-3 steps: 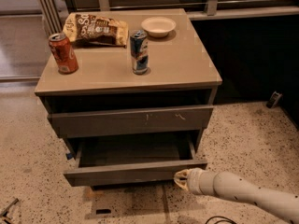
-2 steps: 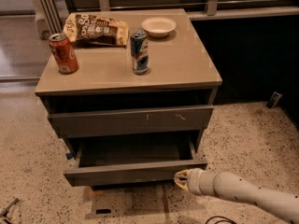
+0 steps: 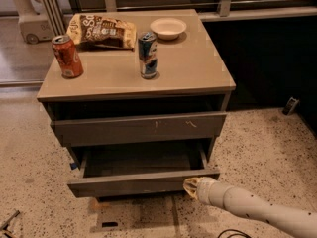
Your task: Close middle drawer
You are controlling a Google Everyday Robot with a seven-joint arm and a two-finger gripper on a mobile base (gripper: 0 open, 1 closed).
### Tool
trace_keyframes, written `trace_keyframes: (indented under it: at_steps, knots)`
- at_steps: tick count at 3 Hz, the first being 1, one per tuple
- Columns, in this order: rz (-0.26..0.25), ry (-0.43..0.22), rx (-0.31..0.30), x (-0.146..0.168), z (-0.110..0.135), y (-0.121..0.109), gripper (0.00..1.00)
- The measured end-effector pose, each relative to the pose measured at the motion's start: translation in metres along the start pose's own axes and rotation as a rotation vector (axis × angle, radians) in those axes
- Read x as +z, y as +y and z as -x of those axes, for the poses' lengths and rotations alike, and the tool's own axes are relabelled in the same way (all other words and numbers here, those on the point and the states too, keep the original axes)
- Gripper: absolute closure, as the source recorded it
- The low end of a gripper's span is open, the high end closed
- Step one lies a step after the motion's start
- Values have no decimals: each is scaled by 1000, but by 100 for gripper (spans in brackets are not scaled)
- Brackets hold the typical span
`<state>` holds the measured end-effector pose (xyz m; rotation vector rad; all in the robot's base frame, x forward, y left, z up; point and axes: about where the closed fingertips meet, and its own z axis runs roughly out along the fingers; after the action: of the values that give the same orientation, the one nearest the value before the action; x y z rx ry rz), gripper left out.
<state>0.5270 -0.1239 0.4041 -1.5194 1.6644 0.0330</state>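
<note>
Little has changed over the last second, which means the task has made no visible headway. The cabinet (image 3: 198, 71) sits where it did. The middle drawer (image 3: 138, 185), the low plain-fronted one, is still pulled well out toward the near side, with its dark inside open to view. Above it, the taller drawer front with pale scratches (image 3: 124, 129) is pulled partly out. The gripper (image 3: 191, 187) comes in from the near right on its pale arm. It remains at the right end of the middle drawer's front, touching it or just short of it; whether it is released or clenched I cannot tell. On the cabinet top, the chip bag (image 3: 101, 31), the bowl (image 3: 168, 28), the red can (image 3: 68, 57) and the blue can (image 3: 147, 55) have not stirred. I judge the push has yet to take hold. A shove this far to the right could skew the drawer, so a steady press toward the far side seems called for.
</note>
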Motion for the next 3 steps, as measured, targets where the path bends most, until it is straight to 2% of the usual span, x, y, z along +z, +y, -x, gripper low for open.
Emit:
trace_keyframes:
  at_steps: [2, 3]
  knots:
    - [-74, -20, -16, 26, -3, -29, 100]
    - [-105, -20, -19, 45, -9, -52, 100]
